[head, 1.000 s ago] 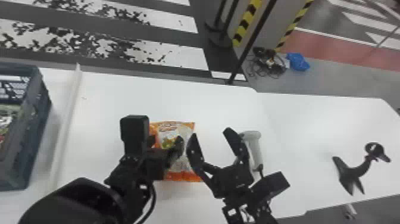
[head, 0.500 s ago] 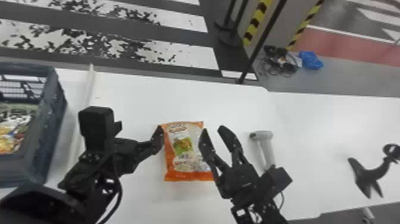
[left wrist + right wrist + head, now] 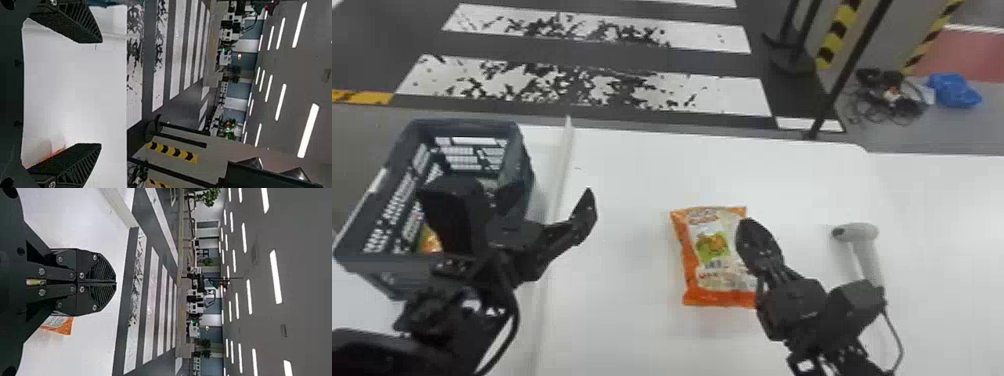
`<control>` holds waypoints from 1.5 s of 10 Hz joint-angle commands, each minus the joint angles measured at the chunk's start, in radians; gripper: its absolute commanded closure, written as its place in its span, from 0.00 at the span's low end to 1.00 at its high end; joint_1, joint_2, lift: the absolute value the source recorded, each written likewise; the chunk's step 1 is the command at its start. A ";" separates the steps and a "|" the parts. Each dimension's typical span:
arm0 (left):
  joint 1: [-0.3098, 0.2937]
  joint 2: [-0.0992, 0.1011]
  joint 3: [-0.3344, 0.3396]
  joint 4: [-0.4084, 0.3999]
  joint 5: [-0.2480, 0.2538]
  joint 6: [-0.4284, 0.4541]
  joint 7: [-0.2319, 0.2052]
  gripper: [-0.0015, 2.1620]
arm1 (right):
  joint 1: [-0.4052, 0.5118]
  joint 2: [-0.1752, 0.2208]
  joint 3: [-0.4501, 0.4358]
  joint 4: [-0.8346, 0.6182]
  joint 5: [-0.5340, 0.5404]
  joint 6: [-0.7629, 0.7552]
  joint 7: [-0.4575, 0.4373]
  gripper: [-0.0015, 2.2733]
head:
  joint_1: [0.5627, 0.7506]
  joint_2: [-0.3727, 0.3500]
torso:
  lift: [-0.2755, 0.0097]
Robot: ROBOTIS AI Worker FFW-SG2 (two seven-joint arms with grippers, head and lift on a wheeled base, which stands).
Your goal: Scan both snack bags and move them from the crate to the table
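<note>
The left gripper (image 3: 553, 192) has moved away from the snack bag (image 3: 714, 250) towards the crate (image 3: 514, 131), and the right gripper (image 3: 746, 225) has closed its fingers, which stood apart before. The head view has swung too, bringing more of the crate in on the left.

The bag lies on the tabletop (image 3: 627, 200) between the two grippers. It is well apart from the left fingers and well below the right ones, which cover part of its right side in the head view. The left fingers are spread wide with nothing between them. The right fingers are pressed together, holding nothing, and in the right wrist view an orange corner of the bag shows past them.

The bag lies flat, slightly creased, with orange along its left side and bottom. Its middle is pale, with a green patch bearing an orange picture and small print underneath. A yellow and orange packet (image 3: 430, 242) shows inside the crate, partly hidden by the left arm. The pale scanner (image 3: 867, 250) is on the tabletop to the right of the bag.
</note>
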 commanded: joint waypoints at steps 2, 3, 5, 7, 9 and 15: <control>0.069 0.000 0.126 -0.044 -0.008 -0.069 -0.055 0.03 | -0.052 0.000 0.020 0.042 0.017 0.063 0.001 0.99 | 0.70 0.50 | 0.66; 0.089 0.000 0.164 -0.049 -0.008 -0.118 -0.101 0.03 | -0.081 0.000 0.027 0.080 0.022 0.075 0.001 0.99 | 0.70 0.56 | 0.66; 0.110 0.000 0.213 -0.049 -0.004 -0.167 -0.181 0.03 | -0.130 0.002 0.027 0.172 0.028 0.084 -0.001 0.99 | 0.70 0.62 | 0.66; 0.118 0.000 0.215 -0.041 0.006 -0.167 -0.212 0.03 | -0.193 0.005 0.021 0.290 0.034 0.078 -0.013 0.99 | 0.70 0.63 | 0.66; 0.118 0.000 0.215 -0.033 0.015 -0.167 -0.212 0.03 | -0.239 0.011 0.021 0.395 0.052 0.072 -0.018 0.99 | 0.70 0.61 | 0.66; 0.119 0.000 0.215 -0.021 0.036 -0.167 -0.213 0.03 | -0.166 0.020 0.021 0.254 0.057 -0.002 -0.030 0.99 | 0.70 0.60 | 0.66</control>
